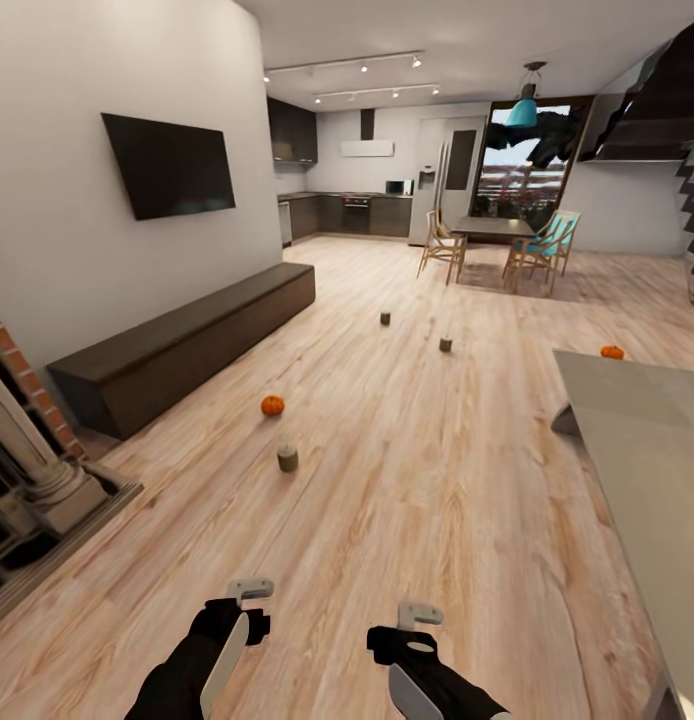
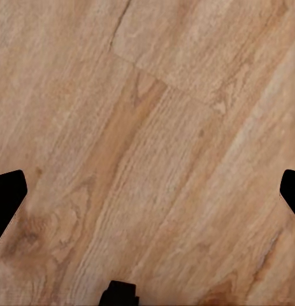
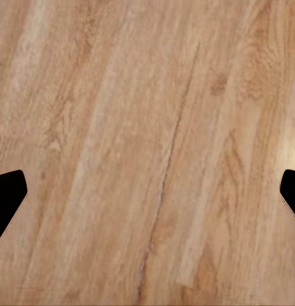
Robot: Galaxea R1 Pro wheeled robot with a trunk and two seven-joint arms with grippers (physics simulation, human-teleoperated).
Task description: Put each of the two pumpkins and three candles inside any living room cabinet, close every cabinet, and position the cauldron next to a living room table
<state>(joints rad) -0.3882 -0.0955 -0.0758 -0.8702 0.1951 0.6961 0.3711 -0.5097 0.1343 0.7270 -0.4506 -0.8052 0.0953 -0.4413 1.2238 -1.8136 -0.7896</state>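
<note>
Two small orange pumpkins rest on the wood floor: one (image 1: 273, 405) near the cabinet, one (image 1: 612, 352) beyond the grey table's far corner. Three short dark candles stand on the floor, the nearest (image 1: 287, 458) just in front of the first pumpkin and two farther off (image 1: 385, 318) (image 1: 446, 344). The long low dark-brown cabinet (image 1: 187, 345) runs along the left wall with its fronts shut. The left gripper (image 1: 237, 625) (image 2: 147, 191) and right gripper (image 1: 412, 645) (image 3: 147, 191) hang open over bare floor, holding nothing. The cauldron is out of view.
A grey table (image 1: 647, 440) fills the right foreground. A brick fireplace (image 1: 22, 470) juts in at the left. A TV (image 1: 169, 165) hangs above the cabinet. A dining table with chairs (image 1: 497, 240) and the kitchen lie at the back, stairs at far right.
</note>
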